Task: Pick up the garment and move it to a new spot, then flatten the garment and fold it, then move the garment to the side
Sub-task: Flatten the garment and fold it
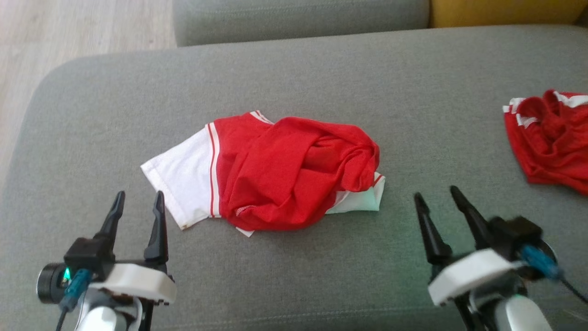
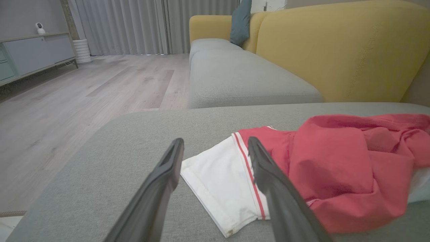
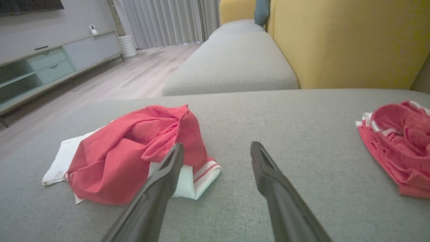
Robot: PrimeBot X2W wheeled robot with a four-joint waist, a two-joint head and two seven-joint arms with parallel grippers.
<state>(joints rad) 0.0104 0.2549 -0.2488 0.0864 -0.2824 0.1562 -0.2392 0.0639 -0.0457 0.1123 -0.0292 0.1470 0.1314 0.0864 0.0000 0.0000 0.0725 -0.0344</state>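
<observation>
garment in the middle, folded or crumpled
Crumpled: the garment lies bunched on the grey cushion, red cloth heaped unevenly, white sleeve sticking out.

Soft, even daylight in the head view; we find the colours slightly washed. The right end effector [image 1: 436, 192] is smeared by blur. A green lamp [image 1: 67, 274] glows on the left end effector [image 1: 140, 193]. Wrist views are dimmer, with light filtering through the curtains [image 2: 134, 27]. Shadows under the garment [image 1: 285, 174] are faint. The near fingers [image 2: 158, 188] look soft, and straight lines bow at the frame edges.
</observation>
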